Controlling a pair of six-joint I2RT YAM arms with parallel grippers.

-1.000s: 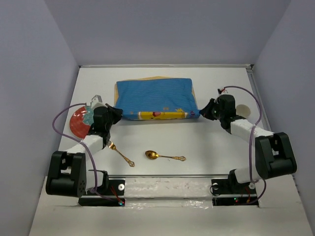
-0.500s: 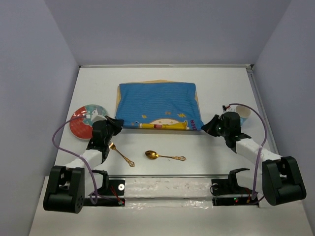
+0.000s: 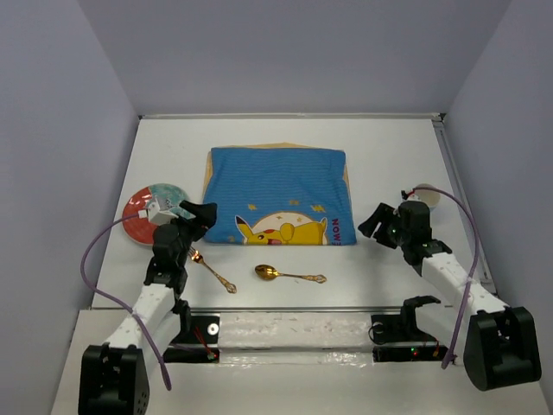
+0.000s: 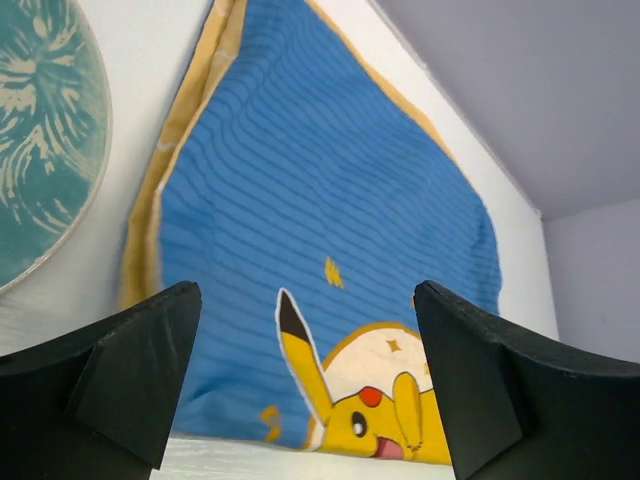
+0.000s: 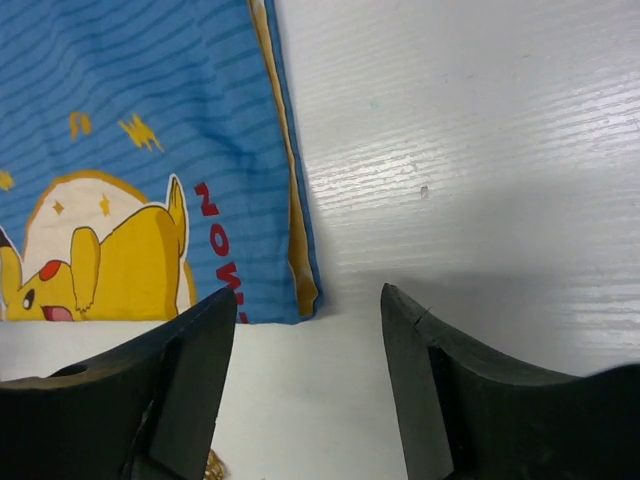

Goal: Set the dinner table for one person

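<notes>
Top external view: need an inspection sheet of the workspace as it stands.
Surface: white dinner table, no spills seen.
Job's things: blue cartoon placemat spread flat at the centre; plate at its left; gold spoon in front of it; second gold utensil, head partly under the left arm; cup behind the right arm, partly hidden.
Clutter: nothing seen.
Grippers: left pincer open at the placemat's near-left corner; right pincer open beside its near-right corner; both empty.
Cables: purple cable loops off the left arm, another off the right.
Surroundings: plain walls.

White arm links (image 3: 149, 304), black joints (image 3: 175, 235) and bases (image 3: 503, 350), purple cables (image 3: 89, 259), black wedge-shaped claw fingers (image 4: 120, 385)
</notes>
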